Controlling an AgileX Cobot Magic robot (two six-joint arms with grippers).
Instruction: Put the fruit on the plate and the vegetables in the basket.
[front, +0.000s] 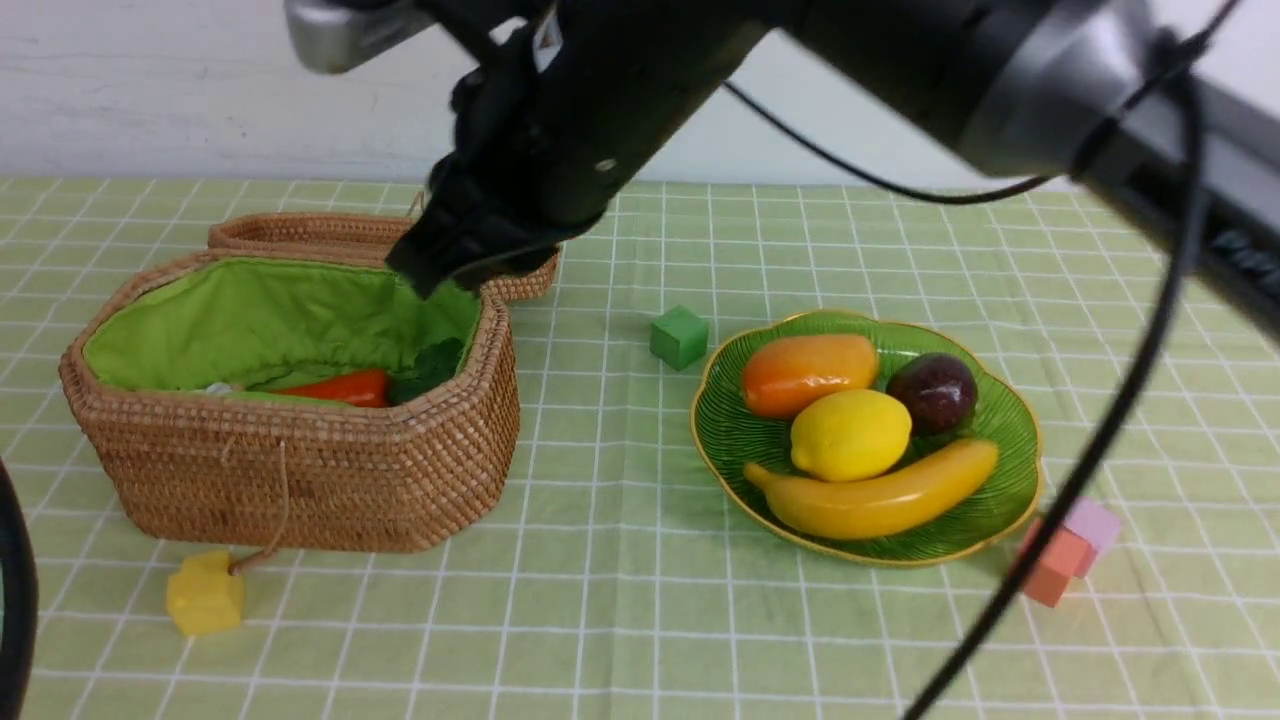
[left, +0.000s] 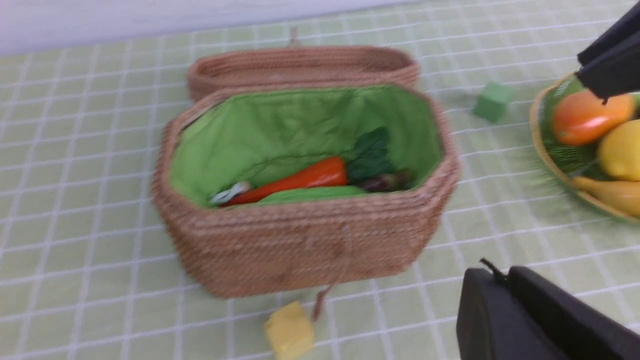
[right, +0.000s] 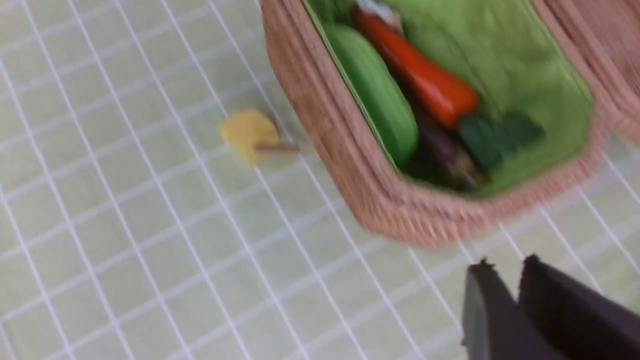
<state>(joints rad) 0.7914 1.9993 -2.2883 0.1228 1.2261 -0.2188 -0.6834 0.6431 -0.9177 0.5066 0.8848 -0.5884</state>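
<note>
Sorting complete, by the look of it. The carrot (left: 295, 181), gourd (right: 375, 92) and aubergine (right: 440, 152) lie in the basket (front: 300, 470); banana (front: 880, 495), lemon (front: 850, 433), mango (front: 808, 372) and purple fruit (front: 935, 392) rest on the plate (front: 1010, 420). The right gripper (right: 515, 290) hangs above the basket's near end, jaws pinched together on nothing; the left gripper (left: 505, 295) is likewise clenched (empty). Only retreat appears left.

Even, bright light; soft shadows under the basket (front: 300, 480) and plate (front: 1010, 470). Both wrist views are motion-blurred, the right most.
</note>
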